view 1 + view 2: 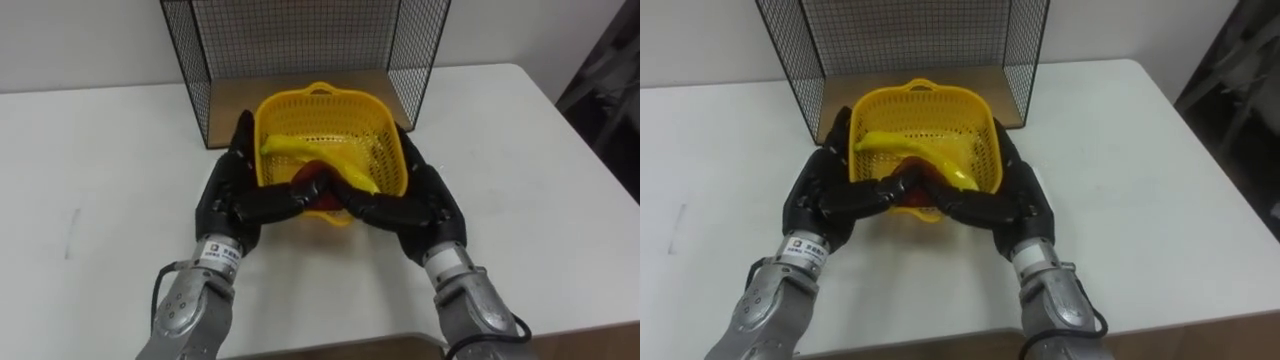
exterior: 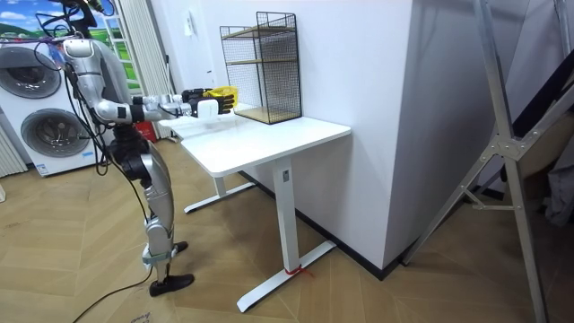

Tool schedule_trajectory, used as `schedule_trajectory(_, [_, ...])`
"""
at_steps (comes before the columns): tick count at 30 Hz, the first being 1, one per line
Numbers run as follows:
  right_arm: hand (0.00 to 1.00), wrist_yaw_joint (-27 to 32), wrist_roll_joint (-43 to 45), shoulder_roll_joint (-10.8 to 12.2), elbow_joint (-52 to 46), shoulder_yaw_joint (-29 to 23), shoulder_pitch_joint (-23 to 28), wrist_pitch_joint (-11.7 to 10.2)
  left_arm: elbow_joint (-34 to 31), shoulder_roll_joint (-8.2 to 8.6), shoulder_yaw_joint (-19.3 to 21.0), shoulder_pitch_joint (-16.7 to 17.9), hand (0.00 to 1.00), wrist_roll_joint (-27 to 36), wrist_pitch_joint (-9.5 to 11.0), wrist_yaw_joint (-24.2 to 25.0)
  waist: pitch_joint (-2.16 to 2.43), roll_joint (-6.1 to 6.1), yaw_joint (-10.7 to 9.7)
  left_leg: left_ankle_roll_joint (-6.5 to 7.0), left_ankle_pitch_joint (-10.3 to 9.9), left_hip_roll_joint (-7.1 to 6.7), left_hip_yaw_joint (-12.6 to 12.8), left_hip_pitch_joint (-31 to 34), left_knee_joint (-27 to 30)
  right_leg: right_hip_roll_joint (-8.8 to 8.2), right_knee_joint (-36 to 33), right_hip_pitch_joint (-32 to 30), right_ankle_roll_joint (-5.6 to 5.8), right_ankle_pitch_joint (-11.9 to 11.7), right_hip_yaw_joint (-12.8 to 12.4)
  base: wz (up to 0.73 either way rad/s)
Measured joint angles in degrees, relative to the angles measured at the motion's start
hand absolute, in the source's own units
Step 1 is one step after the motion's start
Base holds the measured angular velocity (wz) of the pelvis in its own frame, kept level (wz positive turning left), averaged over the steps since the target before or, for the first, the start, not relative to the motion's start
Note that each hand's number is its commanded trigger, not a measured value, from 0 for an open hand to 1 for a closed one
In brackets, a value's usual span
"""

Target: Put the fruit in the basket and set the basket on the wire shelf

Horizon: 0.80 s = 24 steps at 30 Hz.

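banana (image 1: pixel 310 150): long axis left-right, in basket (image 1: pixel 383 140) | handle toward wire shelf (image 1: pixel 300 30)

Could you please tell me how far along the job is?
Done: a banana and a red fruit lie in the yellow basket. In hand: left hand and right hand grip its sides, before the wire shelf. Left: setting the basket on the shelf.

Basket (image 1: pixel 372 130): yellow plastic mesh, upright, frame centre, far rim at the wire shelf's open front. I see my left hand (image 1: pixel 225 195) and right hand (image 1: pixel 425 205) clasping its sides.
Banana (image 1: pixel 300 148): yellow, lying across inside.
Red fruit (image 1: pixel 318 180): inside at the near rim, partly hidden.
Wire shelf (image 1: pixel 300 40): black mesh, top centre.
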<state>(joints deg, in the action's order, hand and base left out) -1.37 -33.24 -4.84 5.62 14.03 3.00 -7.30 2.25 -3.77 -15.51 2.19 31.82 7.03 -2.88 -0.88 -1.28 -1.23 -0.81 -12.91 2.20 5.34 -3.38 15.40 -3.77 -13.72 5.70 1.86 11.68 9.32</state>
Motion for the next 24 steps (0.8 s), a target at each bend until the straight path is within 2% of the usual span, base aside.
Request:
schedule_trajectory(11, [0.0,-0.1,0.4,0.0,-1.3,0.2,0.0,-0.9,-1.5,-0.03,-0.4,0.2,0.0,0.1,1.2,-1.1,0.28,0.68,0.3,-0.05,0.0,0.18,0.1,-1.5,0.5,0.02,-1.7,0.9,0.0,0.3,0.1,-0.01])
schedule_trajectory(14, [0.0,-0.1,0.9,0.0,-1.3,0.3,0.1,-1.0,-1.5,-0.07,-0.3,0.3,0.0,0.1,1.7,-1.1,0.0,0.29,0.5,-0.29,-0.9,0.37,0.3,-0.9,2.6,-0.25,-5.0,-0.8,-0.38,1.8,0.0,-0.07])
schedule_trajectory(17, [0.0,-0.1,0.9,0.1,-1.6,0.2,0.1,-1.0,-1.5,-0.08,-0.3,0.4,0.0,0.2,1.8,-1.1,-0.05,-0.2,1.1,-1.04,-3.5,1.61,0.1,2.2,8.4,0.23,-10.0,-3.6,-1.3,4.7,0.1,-0.04])
schedule_trajectory(19, [0.0,-0.1,0.9,0.0,-1.6,0.4,0.1,-1.0,-1.5,-0.13,-0.3,0.5,0.0,0.2,1.8,-1.1,-0.03,-0.37,1.8,-2.23,-5.9,3.55,-0.4,4.9,14.9,1.51,-14.2,-5.7,-2.46,7.2,0.1,-0.04])
schedule_trajectory(20, [0.0,-0.1,0.9,0.0,-1.6,0.4,0.1,-1.0,-1.5,-0.19,-0.3,0.5,0.0,0.1,1.9,-1.1,-0.05,-0.38,1.8,-2.48,-6.5,4.11,-0.6,5.6,16.6,1.84,-15.3,-6.1,-2.8,8.0,0.2,0.0])
schedule_trajectory(22, [0.0,-0.2,0.8,0.0,-1.6,0.3,0.1,-1.0,-1.5,-0.25,-0.3,1.0,0.0,0.2,2.1,-1.1,-0.12,-0.22,2.0,-2.64,-6.4,6.4,-0.8,9.3,26.5,3.07,-18.6,-6.6,-3.89,10.4,0.3,-0.05])
schedule_trajectory(24, [0.0,-0.3,1.2,0.0,-1.6,0.5,0.1,-1.0,-1.5,-0.25,-0.3,1.4,0.0,0.1,2.2,-1.0,-0.03,0.0,2.9,-2.06,-4.9,7.63,-1.0,11.1,31.7,3.56,-20.0,-6.3,-4.9,11.6,-0.3,-0.18])
